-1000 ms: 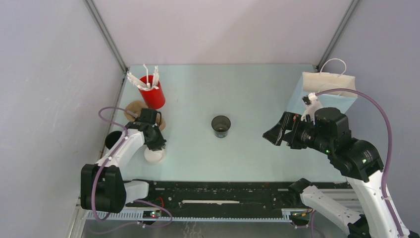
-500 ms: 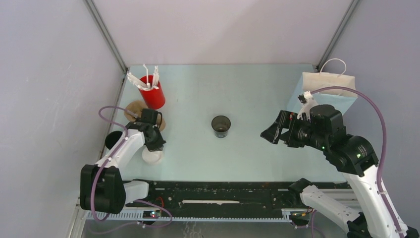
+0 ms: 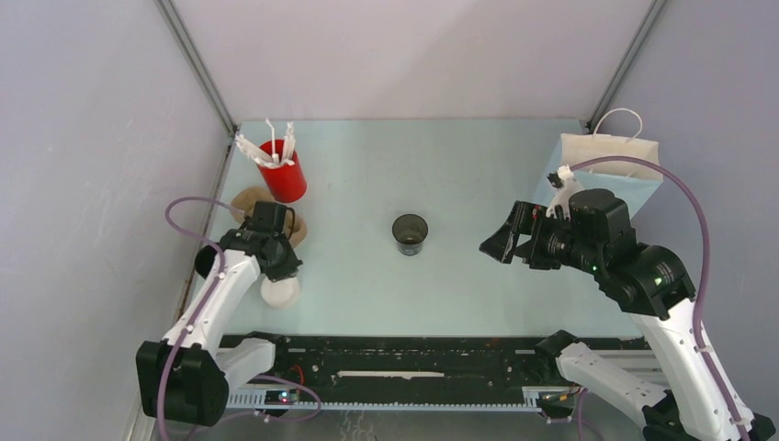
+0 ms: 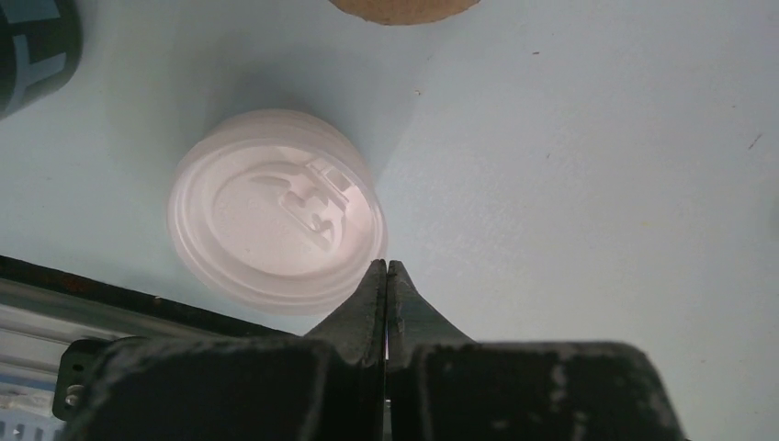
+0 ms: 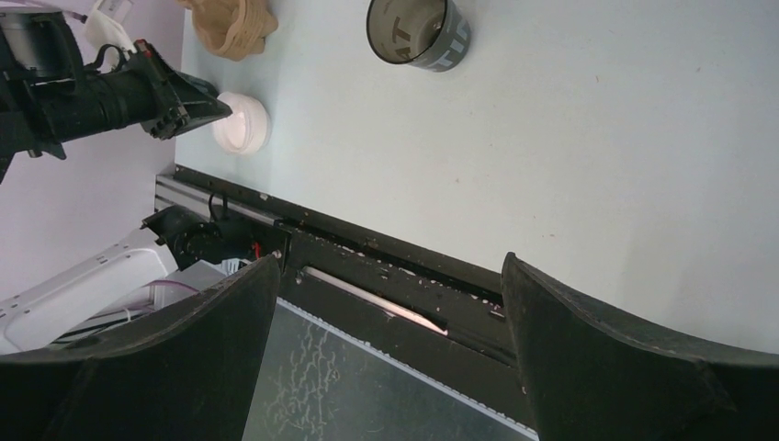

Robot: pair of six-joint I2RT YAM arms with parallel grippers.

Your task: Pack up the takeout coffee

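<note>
left fingers just shut, empty, beside white lid: grasp missed. right fingers wide open, empty.

Left gripper shut (right gripper leftward)

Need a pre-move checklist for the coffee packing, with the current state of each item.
1. Left end effector holding the lid: not ok. Its fingers are shut on each other with nothing between them, and the lid lies on the table beside the tips.
2. Lid on the cup: not ok. The cup stands open mid-table, apart from the lid.
3. Cup upright: ok.
4. Right end effector free: ok. It is open, empty and off the table.
5. Paper bag upright: ok. It stands at the far right.
6. Bag mouth open: cannot tell.
</note>
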